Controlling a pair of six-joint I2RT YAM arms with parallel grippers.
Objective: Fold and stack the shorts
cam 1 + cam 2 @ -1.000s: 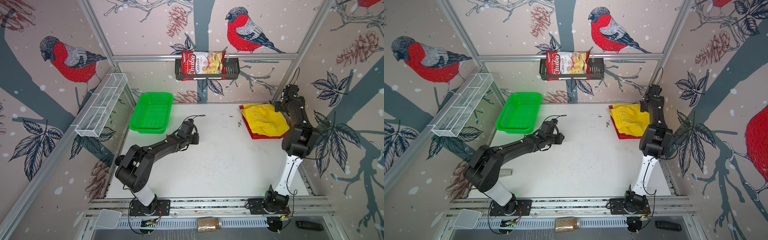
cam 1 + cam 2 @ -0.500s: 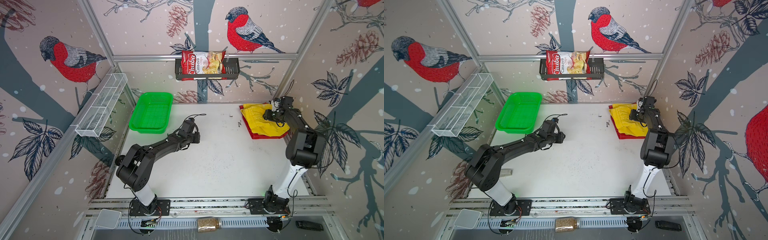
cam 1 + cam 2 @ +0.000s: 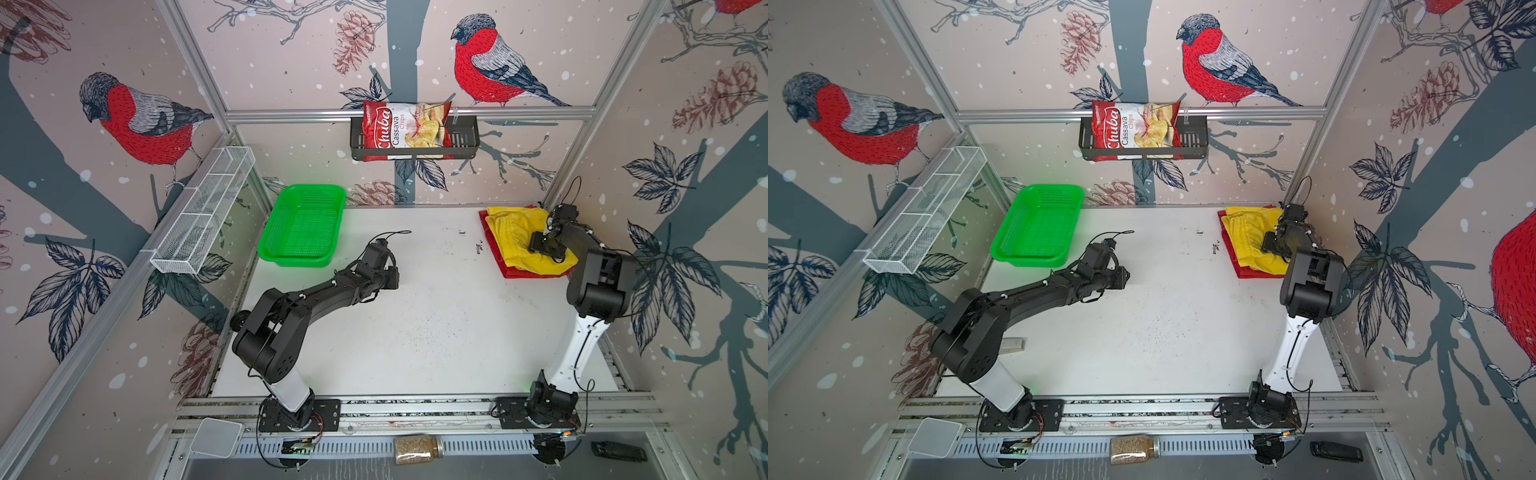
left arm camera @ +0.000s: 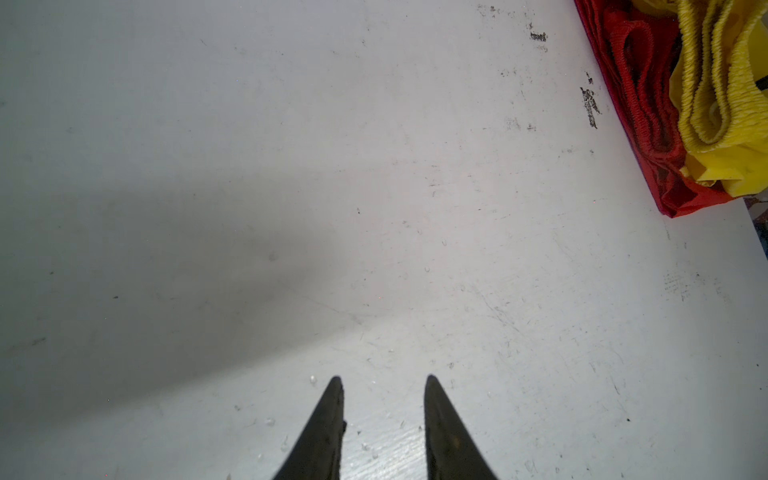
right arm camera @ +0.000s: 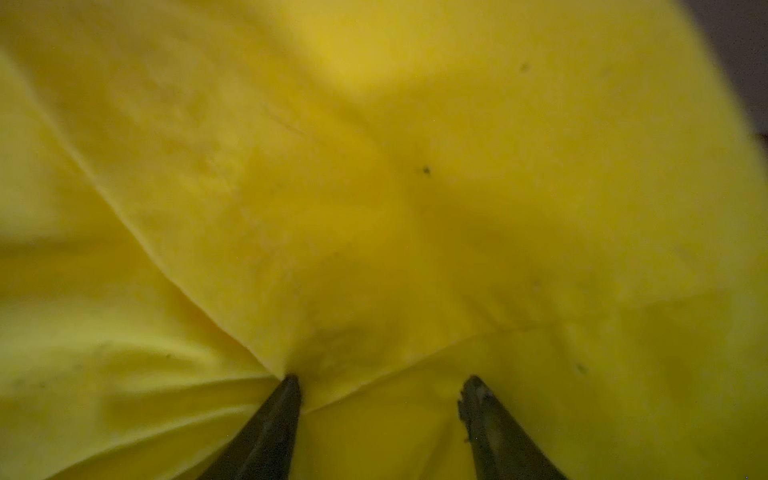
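Yellow shorts (image 3: 515, 232) lie rumpled on top of red shorts (image 3: 491, 240), stacked at the far right corner of the table (image 3: 415, 316). Red shows along the left and near edges. Right gripper (image 5: 380, 380) is down on the yellow cloth with its fingers spread, tips touching the fabric, a fold running between them. Left gripper (image 4: 382, 378) hangs over bare table, mid-left. Its fingers are apart with nothing between them, well apart from the stack.
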